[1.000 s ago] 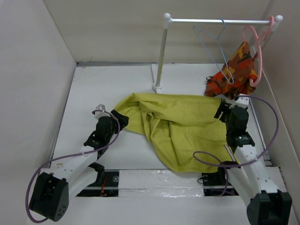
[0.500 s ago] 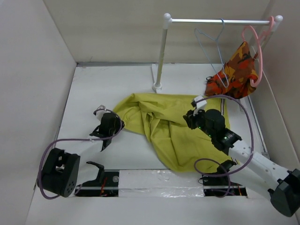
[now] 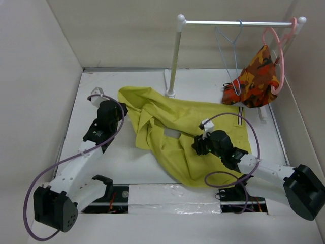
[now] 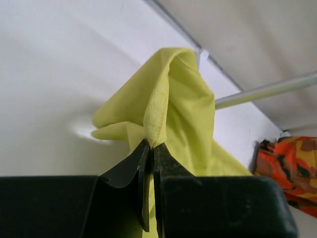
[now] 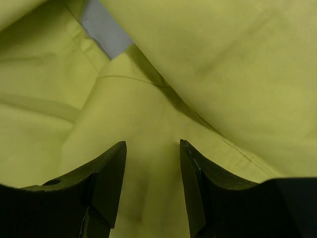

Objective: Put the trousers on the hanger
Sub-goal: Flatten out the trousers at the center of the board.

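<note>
The mustard-yellow trousers (image 3: 177, 132) lie crumpled across the middle of the table. My left gripper (image 3: 121, 103) is shut on a fold at their far left edge; in the left wrist view the jaws (image 4: 151, 144) pinch a raised ridge of the trousers (image 4: 183, 99). My right gripper (image 3: 196, 147) hovers low over the middle of the cloth, and its wrist view shows it (image 5: 152, 144) open with the trousers (image 5: 223, 59) below, nothing gripped. The pale-blue wire hanger (image 3: 232, 56) hangs on the rail at the back right, away from both grippers.
A white rail (image 3: 238, 22) on a pole (image 3: 174, 56) stands at the back. A pink hanger (image 3: 277, 56) with an orange-red camouflage garment (image 3: 254, 81) hangs at its right end, also seen as the garment (image 4: 290, 168). Walls enclose the table on three sides.
My left gripper has shut on the trousers' left edge and dragged it toward the back left. The right arm swung from the right side to low over the middle of the cloth.
</note>
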Controlling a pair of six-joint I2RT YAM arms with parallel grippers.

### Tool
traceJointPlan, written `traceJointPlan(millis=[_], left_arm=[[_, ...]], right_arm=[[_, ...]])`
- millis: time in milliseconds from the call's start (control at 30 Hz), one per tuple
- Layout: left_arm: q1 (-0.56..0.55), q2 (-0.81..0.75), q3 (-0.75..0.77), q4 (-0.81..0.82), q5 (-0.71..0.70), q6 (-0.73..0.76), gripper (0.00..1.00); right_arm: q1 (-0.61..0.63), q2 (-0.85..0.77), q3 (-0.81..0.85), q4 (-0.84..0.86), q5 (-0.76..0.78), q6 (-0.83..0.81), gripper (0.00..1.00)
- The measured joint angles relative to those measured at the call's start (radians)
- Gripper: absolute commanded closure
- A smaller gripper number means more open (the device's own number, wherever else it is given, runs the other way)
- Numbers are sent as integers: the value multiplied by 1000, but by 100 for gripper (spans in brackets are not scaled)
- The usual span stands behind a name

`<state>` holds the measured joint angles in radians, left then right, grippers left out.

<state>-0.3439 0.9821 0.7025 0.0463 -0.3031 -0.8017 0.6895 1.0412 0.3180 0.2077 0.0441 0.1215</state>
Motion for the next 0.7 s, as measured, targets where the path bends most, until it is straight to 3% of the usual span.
traceJointPlan(millis=[233,400,600,700], left_arm=[[6,64,381,-245,-54,150,100],[55,149,552,-293,-119,259,100],[251,457,694,-299,-145,366,100],[322,706,847,-330,-138,428,81]], right_arm=[[1,12,-6,43,3,33,43],[5,-26,-35,67,3,56,42],[6,-136,-40,62,-1,55,37],[6,-212,-40,61,-11,50,32]])
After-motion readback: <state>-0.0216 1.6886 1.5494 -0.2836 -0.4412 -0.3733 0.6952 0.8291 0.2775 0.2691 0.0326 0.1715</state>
